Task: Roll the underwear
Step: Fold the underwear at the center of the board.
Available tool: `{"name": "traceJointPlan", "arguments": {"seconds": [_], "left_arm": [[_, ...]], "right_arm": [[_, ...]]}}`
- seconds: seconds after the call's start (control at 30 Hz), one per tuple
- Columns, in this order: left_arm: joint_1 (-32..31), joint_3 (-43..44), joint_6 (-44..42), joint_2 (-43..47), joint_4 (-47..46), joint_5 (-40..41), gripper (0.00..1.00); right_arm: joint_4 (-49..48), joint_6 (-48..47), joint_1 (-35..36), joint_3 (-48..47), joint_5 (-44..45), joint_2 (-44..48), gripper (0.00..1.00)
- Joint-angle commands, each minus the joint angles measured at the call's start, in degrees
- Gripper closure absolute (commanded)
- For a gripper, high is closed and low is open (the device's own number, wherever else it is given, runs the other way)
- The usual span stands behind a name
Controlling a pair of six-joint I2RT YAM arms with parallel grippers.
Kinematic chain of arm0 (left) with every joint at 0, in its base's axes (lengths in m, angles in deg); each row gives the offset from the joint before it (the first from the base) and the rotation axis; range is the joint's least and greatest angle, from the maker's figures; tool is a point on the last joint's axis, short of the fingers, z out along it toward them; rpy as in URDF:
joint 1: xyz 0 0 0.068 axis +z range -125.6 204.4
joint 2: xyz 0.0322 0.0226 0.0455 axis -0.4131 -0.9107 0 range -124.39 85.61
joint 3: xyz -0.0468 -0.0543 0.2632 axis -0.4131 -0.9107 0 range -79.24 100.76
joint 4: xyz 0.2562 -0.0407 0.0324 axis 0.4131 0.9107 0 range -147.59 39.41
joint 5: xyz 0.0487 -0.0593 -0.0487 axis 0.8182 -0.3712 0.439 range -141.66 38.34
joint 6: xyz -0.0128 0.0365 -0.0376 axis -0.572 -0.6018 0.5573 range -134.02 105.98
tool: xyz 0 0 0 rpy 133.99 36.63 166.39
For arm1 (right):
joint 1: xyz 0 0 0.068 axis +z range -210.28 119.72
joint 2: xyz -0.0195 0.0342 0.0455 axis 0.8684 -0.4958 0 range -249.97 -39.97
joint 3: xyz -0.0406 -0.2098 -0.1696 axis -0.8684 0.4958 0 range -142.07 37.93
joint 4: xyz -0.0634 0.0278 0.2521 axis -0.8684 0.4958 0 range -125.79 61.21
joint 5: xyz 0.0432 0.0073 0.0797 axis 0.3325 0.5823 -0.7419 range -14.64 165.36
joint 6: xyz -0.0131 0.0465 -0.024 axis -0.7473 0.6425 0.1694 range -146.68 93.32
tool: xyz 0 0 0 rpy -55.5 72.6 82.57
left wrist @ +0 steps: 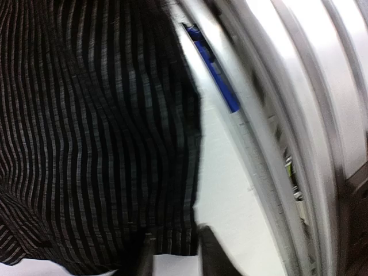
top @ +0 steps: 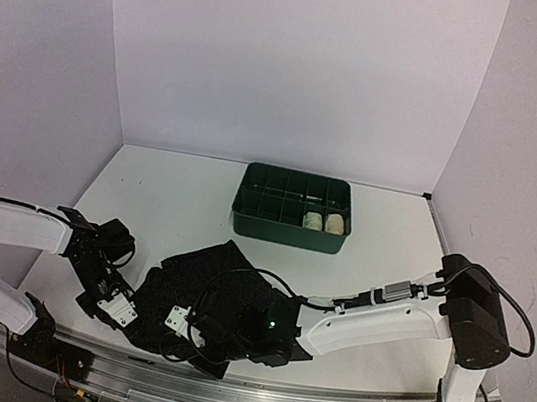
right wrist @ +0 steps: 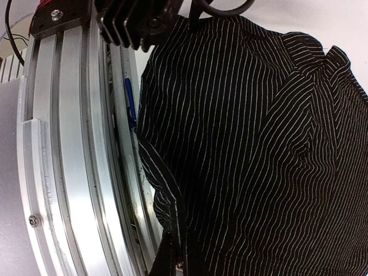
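Observation:
A black pin-striped underwear [top: 208,278] lies spread and rumpled on the white table near its front edge. My left gripper [top: 121,308] is at the cloth's left corner. In the left wrist view its two dark fingers [left wrist: 214,253] stand apart, with the cloth's edge [left wrist: 172,230] lying between them; the picture is blurred. My right gripper [top: 184,334] is at the cloth's near edge. In the right wrist view the black underwear [right wrist: 259,144] fills the middle and right of the frame, and its hem runs down into my right gripper [right wrist: 178,261], which is shut on it.
A green divided tray [top: 289,231] stands at the back centre with two pale rolled cloths [top: 324,222] in a right-hand compartment. The aluminium rail [right wrist: 69,172] runs along the table's front edge right beside the cloth. White walls enclose the table.

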Motion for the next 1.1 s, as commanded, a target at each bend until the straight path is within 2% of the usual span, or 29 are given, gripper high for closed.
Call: {"name": "traceJointPlan", "arguments": {"seconds": [0.0, 0.07, 0.1, 0.3, 0.4, 0.47, 0.57, 0.63, 0.87, 1.07], "left_arm": [[-0.3, 1.3, 5.2, -3.2, -2.1, 3.3, 0.85], [-0.2, 3.3, 6.9, -3.1, -0.9, 3.3, 0.99], [-0.1, 4.5, 7.9, -3.0, 0.1, 3.4, 1.0], [2.3, 11.8, 10.0, 0.2, 6.5, 5.0, 1.0], [3.3, 16.4, 10.6, 1.2, 13.1, 5.3, 1.0], [3.3, 19.6, 11.1, 1.3, 18.5, 3.8, 1.0], [3.4, 24.3, 12.8, 0.1, 19.9, 2.5, 1.0], [3.4, 28.0, 14.8, -2.5, 17.9, 2.5, 1.0], [3.3, 44.1, 24.8, -18.6, 9.7, 3.4, 1.0], [3.3, 53.7, 28.1, -30.8, 6.6, 5.9, 1.0]], "right_arm": [[-0.2, 1.4, -0.6, 1.0, -0.5, 3.3, 1.0], [-0.2, 2.2, -0.8, 1.6, -0.1, 4.1, 1.0], [-0.2, 3.2, -0.8, 1.9, 0.1, 4.5, 1.0], [0.2, 9.5, -0.7, 4.4, -0.6, 7.8, 1.0], [0.2, 13.7, 0.1, 5.9, -0.2, 9.5, 1.0], [0.5, 17.9, 0.0, 6.8, 1.0, 11.0, 1.0], [1.6, 26.4, -3.1, 9.0, 1.4, 13.9, 1.0], [2.0, 30.3, -5.6, 10.2, 3.2, 15.7, 1.0], [5.4, 34.5, -13.1, 12.4, 5.6, 16.4, 1.0], [7.4, 36.2, -18.4, 14.1, 8.7, 15.9, 1.0]]}}
